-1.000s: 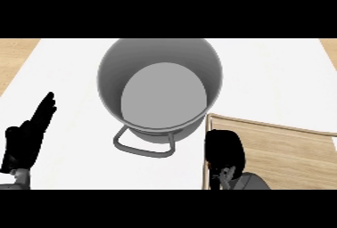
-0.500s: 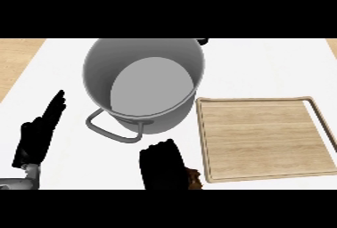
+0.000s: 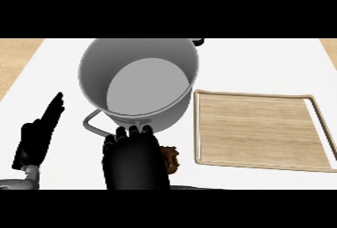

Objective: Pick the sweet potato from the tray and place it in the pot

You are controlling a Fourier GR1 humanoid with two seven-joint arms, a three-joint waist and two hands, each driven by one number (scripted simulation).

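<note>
Here, the head view looks steeply down onto a white counter top (image 3: 276,62) with wood-coloured strips along its left and right edges. A large grey pot (image 3: 141,84) occupies the upper centre of the view; its wide rim is tilted toward the viewer, and its pale flat base is visible inside. One loop handle (image 3: 92,124) projects from the pot's wall at about 7 o'clock, and a small dark part shows at the rim near 1 o'clock.

At 3 o'clock from the pot, just beside its wall, lies a rectangular wooden tray (image 3: 263,129) with a raised rim; only bare wood shows on its floor.

The right hand (image 3: 135,158) enters from the lower edge at 6 o'clock from the pot, its back toward the viewer. Its fingers (image 3: 132,132) are curled, with the tips close to the pot's lower wall; whether they touch it cannot be determined. The sweet potato (image 3: 171,158), a brown lumpy object, protrudes from the right side of this hand, largely hidden by it. It sits between the pot and the tray's lower left corner, outside both.

The left hand (image 3: 39,136) appears at 8 o'clock from the pot, near the view's left edge. Its fingers are straight and pressed together, pointing toward 1 o'clock, and it holds nothing, well apart from the pot's handle.
</note>
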